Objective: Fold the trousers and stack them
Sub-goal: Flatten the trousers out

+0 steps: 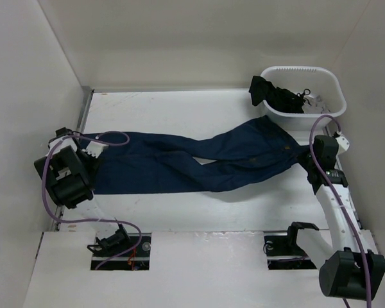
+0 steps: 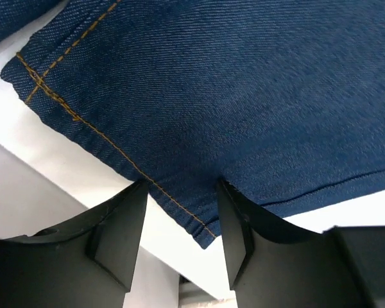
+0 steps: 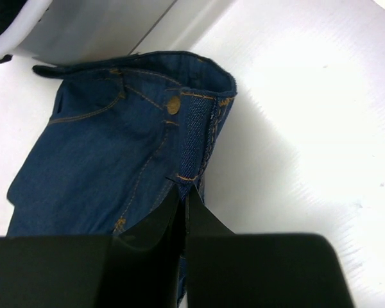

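Note:
The dark navy jeans (image 1: 199, 157) stretch across the table, leg ends to the left and waist held up to the right, with a small gap between the legs near the middle. My left gripper (image 1: 97, 154) is at the leg ends. In the left wrist view it (image 2: 181, 192) is open, and a stitched hem corner (image 2: 202, 231) lies between its fingers. My right gripper (image 1: 306, 158) is at the waist. In the right wrist view it (image 3: 183, 190) is shut on the front fly edge of the jeans (image 3: 102, 160), below the brass button (image 3: 173, 105).
A white basket (image 1: 337, 90) stands at the back right holding a black garment (image 1: 276, 95); its wall shows in the right wrist view (image 3: 83, 32). White walls enclose the table on the left, back and right. The arm bases sit in cut-outs at the near edge.

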Motion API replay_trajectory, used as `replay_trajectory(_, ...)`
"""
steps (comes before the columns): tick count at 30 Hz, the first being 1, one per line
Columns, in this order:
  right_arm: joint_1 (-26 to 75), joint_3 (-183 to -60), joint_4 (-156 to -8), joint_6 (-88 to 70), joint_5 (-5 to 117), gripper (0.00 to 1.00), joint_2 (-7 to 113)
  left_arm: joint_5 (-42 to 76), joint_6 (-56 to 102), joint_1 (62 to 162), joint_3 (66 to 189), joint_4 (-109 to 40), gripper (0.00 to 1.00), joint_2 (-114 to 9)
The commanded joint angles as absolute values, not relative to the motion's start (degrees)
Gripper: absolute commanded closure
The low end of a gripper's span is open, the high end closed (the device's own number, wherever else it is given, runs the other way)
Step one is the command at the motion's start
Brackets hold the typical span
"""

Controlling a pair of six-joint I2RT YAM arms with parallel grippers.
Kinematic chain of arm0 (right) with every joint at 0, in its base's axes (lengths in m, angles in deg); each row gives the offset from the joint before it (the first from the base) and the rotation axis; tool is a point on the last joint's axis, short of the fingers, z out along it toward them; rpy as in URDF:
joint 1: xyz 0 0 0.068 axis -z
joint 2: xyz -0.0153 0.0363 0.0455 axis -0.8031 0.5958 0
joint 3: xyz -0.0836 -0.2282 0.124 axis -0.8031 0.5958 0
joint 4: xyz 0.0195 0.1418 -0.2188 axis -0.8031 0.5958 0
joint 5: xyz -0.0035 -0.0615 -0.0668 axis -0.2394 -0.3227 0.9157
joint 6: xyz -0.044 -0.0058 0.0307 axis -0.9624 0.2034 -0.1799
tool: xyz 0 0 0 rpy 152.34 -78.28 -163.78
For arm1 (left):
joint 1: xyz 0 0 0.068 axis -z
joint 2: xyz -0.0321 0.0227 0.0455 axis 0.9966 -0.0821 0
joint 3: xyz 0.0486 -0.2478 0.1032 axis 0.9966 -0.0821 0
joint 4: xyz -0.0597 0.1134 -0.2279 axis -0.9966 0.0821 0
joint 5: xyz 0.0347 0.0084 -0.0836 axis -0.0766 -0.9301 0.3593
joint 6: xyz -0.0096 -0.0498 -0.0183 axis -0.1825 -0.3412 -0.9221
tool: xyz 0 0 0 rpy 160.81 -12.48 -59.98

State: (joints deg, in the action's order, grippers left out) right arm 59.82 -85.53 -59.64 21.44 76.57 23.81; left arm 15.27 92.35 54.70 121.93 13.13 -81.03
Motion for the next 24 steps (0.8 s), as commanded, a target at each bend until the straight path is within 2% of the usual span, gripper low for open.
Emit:
replay_trajectory(1,62.9,-87.9,-57.5,22.7,81.1,0.97,21.1,7.7,93.1,54.1,121.9,6.2,0.56,-85.2)
replay_trajectory(6,69.8,-88.9,-53.9,21.2,79.1,0.98,18.8,0.4,108.8,49.3,120.6,5.9,0.69,-88.0)
replay_trajectory(12,71.1,-82.8,-45.1,25.1,76.6,0.94,11.3,-3.9,122.7,45.1,113.6,8.2,0.72,-82.7)
replay_trajectory(18,68.2,-85.8,-33.5,36.1,84.7,0.75,4.4,-3.1,123.4,45.2,109.3,7.6,0.69,-75.4)
replay_trajectory(21,71.6,-86.5,-27.3,40.9,87.6,0.64,-0.2,-3.1,123.6,45.0,107.8,7.6,0.68,-73.7)
replay_trajectory(23,74.5,-86.9,-25.1,41.8,89.8,0.63,-4.2,-2.7,123.6,44.7,107.5,7.6,0.68,-72.9)
replay_trajectory(24,75.9,-87.2,-24.2,41.6,90.6,0.58,-5.3,-2.4,123.7,44.6,107.5,7.5,0.68,-72.7)
